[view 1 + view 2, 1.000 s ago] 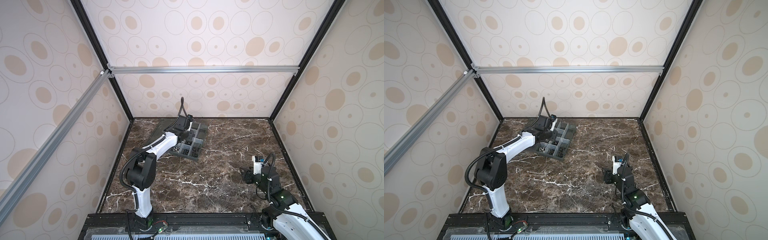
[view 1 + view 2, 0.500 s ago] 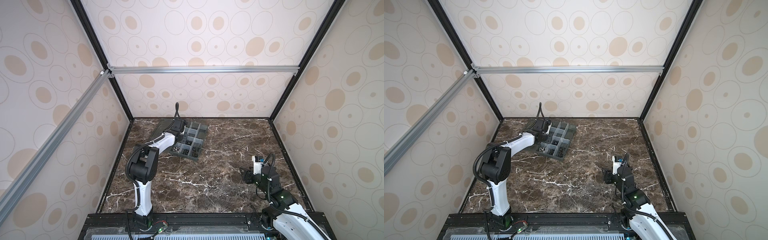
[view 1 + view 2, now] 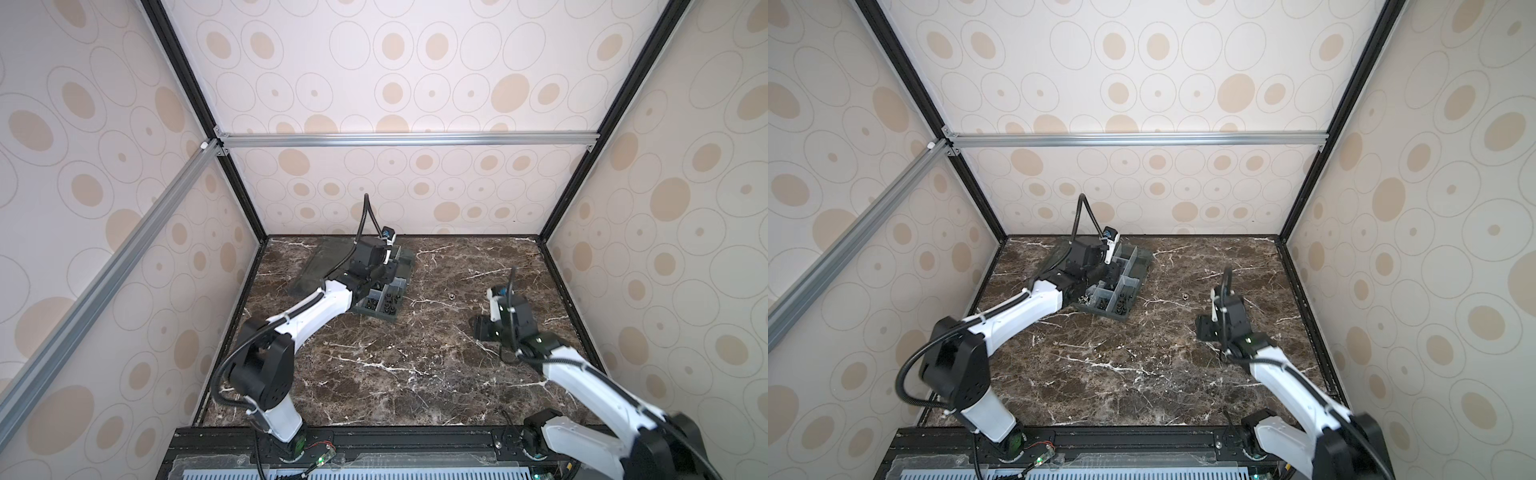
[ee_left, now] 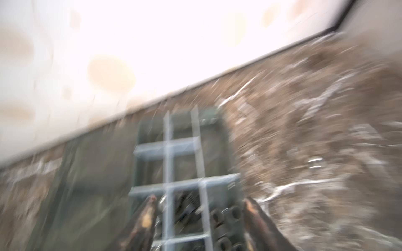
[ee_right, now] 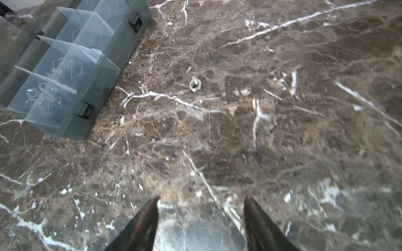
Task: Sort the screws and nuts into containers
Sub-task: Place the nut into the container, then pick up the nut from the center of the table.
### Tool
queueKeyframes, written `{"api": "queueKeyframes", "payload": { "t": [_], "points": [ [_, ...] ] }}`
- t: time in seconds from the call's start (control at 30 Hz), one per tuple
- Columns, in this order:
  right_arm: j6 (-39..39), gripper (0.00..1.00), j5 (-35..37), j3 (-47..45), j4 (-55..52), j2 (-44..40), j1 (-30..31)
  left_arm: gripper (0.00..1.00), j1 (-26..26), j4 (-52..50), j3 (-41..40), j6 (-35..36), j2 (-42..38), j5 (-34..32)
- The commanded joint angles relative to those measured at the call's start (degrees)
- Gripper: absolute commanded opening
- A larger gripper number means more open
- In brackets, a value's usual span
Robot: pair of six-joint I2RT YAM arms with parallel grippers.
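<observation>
Arms, both top views: left arm (image 3: 316,311) reaches from the near-left corner of the worktop (image 3: 374,374) toward the far edge, elbow low, wrist pitched down. Left gripper (image 3: 380,275) sits over the organizer box (image 3: 384,307), which lies near the far-left corner. Lid (image 3: 326,262) lies flat beside the box, on the left-edge side. Right arm (image 3: 582,374) bends up from the near-right corner. Right gripper (image 3: 480,328) hangs low, right of centre, aimed at the box. One loose nut (image 3: 450,296) lies on bare marble between box and right gripper, touching neither.

Left wrist view: heavy blur. Fingers (image 4: 145,217) spread wide, nothing between them, so released. Below them, cells (image 4: 185,165) with frosted dividers (image 4: 167,152); black screws (image 4: 226,216) piled in one cell.

Right wrist view: fingers (image 5: 148,219) apart and empty above the marble. Silver nut lies well ahead of the tips, near the box wall, not touching. Cell contents unreadable through the frosting.
</observation>
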Motion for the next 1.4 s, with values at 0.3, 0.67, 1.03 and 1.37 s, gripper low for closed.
{"api": "queueKeyframes", "payload": {
  "t": [0.3, 0.67, 1.03, 1.37],
  "points": [
    [0.18, 0.54, 1.51, 35.17, -16.66, 38.03, -0.15, 0.79, -5.04, 30.99, -27.05, -0.27, -16.23, 13.71],
    [-0.1, 0.47, 2.42, 43.41, -19.63, 49.49, 0.12, 0.8, -5.44, 28.94, -30.53, 0.24, -18.29, 11.34],
    [-0.2, 0.34, 4.61, 44.9, -19.94, 53.07, 0.58, 0.8, -5.51, 29.84, -28.0, 0.2, -14.05, 12.9],
    [-0.59, 0.35, 5.51, 47.83, -20.46, 56.65, 1.24, 0.81, -5.49, 29.2, -27.35, 0.29, -12.87, 13.01]
  ]
}}
